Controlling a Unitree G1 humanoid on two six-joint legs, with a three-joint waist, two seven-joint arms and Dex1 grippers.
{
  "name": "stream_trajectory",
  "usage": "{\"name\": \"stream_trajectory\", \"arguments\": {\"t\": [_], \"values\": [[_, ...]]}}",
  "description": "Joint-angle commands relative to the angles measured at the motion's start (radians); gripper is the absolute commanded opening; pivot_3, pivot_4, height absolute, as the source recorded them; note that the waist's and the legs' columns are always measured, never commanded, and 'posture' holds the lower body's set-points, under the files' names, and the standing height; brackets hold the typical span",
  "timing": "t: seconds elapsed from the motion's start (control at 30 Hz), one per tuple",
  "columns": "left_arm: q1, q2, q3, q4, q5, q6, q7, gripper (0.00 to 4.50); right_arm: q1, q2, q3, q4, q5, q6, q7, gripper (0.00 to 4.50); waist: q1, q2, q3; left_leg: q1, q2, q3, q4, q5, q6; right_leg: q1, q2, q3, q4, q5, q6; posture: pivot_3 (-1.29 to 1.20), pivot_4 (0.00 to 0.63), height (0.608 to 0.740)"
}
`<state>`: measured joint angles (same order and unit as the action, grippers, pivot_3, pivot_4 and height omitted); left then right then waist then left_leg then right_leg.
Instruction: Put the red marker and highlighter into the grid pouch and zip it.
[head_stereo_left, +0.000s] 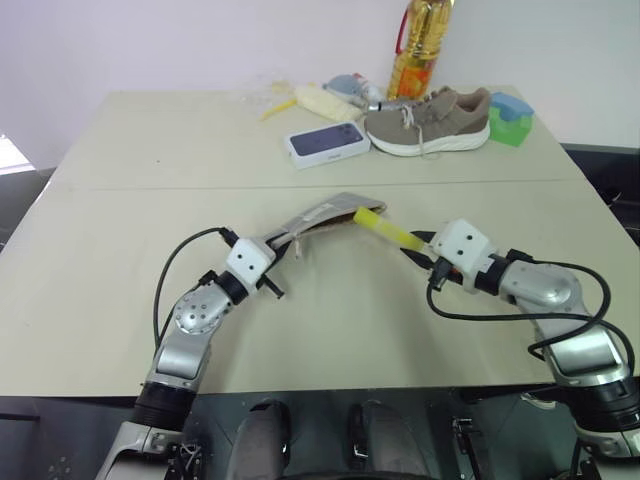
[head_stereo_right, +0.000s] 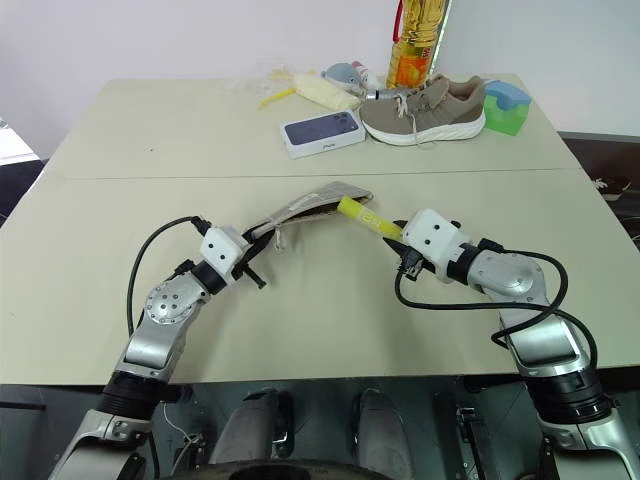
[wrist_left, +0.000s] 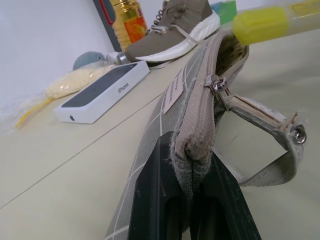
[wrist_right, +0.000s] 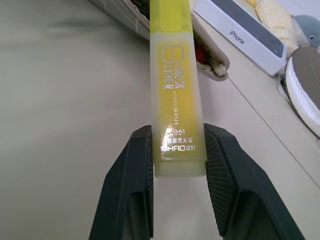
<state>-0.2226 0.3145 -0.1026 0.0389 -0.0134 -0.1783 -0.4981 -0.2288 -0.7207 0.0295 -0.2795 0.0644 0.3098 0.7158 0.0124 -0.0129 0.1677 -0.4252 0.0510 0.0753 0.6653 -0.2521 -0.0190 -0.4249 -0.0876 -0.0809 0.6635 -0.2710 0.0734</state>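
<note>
Bare table (head_stereo_left: 330, 330) around arms; shoe (head_stereo_left: 430, 122), phone box (head_stereo_left: 327, 143) crowd far edge.

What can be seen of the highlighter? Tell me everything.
The highlighter is a short, stubby pen of translucent yellow plastic with a brighter yellow cap and pale printed lettering along its barrel. The right gripper is shut on its rear end, holding it above the table. Its capped end points at the open mouth of the grid pouch, right at the opening; something red shows inside the pouch behind it.
</note>
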Motion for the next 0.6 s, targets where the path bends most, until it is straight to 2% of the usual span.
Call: {"name": "stream_trajectory", "arguments": {"t": [0.03, 0.43, 0.6], "values": [[0.005, 0.003, -0.003, -0.043, -0.02, -0.024, -0.019, 0.0, -0.012, -0.007, -0.01, -0.015, -0.004, -0.002, 0.002, 0.85, 0.0, 0.0, 0.0, 0.0, 0.0, 0.0, 0.0, 0.0, 0.0, 0.0, 0.0, 0.0, 0.0, 0.0, 0.0, 0.0, 0.15, 0.724], [0.015, 0.01, -0.01, -0.063, -0.031, -0.043, -0.079, 0.0, -0.067, -0.072, 0.06, -0.045, -0.114, -0.015, 0.046, 0.85, -0.001, 0.0, 0.0, 0.0, 0.0, 0.0, 0.0, 0.0, 0.0, 0.0, 0.0, 0.0, 0.0, 0.0, 0.0, 0.0, 0.15, 0.724], [0.014, 0.025, -0.042, -0.071, -0.03, -0.054, -0.125, 0.0, -0.161, -0.12, 0.184, -0.081, -0.257, -0.091, 0.102, 0.85, -0.002, 0.0, 0.0, 0.0, 0.0, 0.0, 0.0, 0.0, 0.0, 0.0, 0.0, 0.0, 0.0, 0.0, 0.0, 0.0, 0.15, 0.724]]}}
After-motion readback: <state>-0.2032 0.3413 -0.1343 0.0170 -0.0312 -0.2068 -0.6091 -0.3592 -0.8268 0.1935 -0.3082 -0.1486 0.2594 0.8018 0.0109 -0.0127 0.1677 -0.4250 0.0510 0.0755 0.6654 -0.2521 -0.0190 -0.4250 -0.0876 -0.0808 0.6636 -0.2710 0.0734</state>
